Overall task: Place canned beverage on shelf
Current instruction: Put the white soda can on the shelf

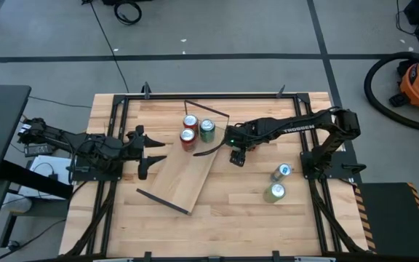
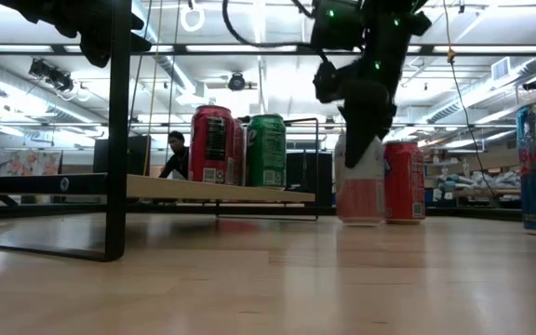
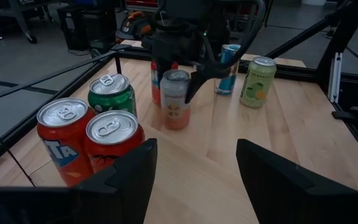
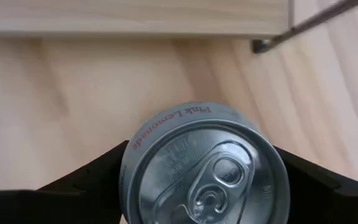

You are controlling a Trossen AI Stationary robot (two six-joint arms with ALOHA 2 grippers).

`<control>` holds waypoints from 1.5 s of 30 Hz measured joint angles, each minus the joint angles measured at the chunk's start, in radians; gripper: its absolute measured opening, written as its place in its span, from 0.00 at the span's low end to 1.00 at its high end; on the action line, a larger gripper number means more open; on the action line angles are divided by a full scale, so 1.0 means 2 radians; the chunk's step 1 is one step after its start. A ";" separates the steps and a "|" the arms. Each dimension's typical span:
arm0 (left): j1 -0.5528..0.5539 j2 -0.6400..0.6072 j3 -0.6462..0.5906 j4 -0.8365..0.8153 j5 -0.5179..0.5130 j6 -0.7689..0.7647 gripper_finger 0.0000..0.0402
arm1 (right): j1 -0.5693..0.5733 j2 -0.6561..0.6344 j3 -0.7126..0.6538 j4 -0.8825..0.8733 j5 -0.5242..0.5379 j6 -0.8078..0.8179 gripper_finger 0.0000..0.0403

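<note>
On the butcher-block table (image 1: 253,211) the shelf (image 1: 184,175) lies askew, three cans (image 1: 197,131) at its far end. Just beside it, the right pincer (image 1: 238,156) straddles a pink lemonade can (image 3: 176,98), fingers against its sides; whether they squeeze it I cannot tell. The left pincer (image 1: 151,151) hangs half-open and empty over the shelf's near side, and a vacuum (image 1: 413,84) sits on the grey floor (image 1: 49,44).

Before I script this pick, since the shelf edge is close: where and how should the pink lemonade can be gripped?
Take the pink lemonade can by its round side wall, just under the rim, coming straight down from above. It stands upright on the tabletop beside the shelf, and the right end effector already straddles it with one finger on either side.
</note>
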 joint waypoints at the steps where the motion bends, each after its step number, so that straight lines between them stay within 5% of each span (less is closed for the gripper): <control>1: 0.000 0.000 0.000 0.001 0.000 0.000 0.58 | 0.003 0.000 0.008 0.000 -0.005 0.004 0.78; 19: 0.000 0.000 0.000 0.009 0.000 0.000 0.58 | 0.052 0.003 0.116 0.047 0.011 0.012 0.81; 45: 0.000 0.000 -0.001 0.006 0.000 0.000 0.58 | 0.058 0.144 0.245 -0.002 0.055 -0.046 0.81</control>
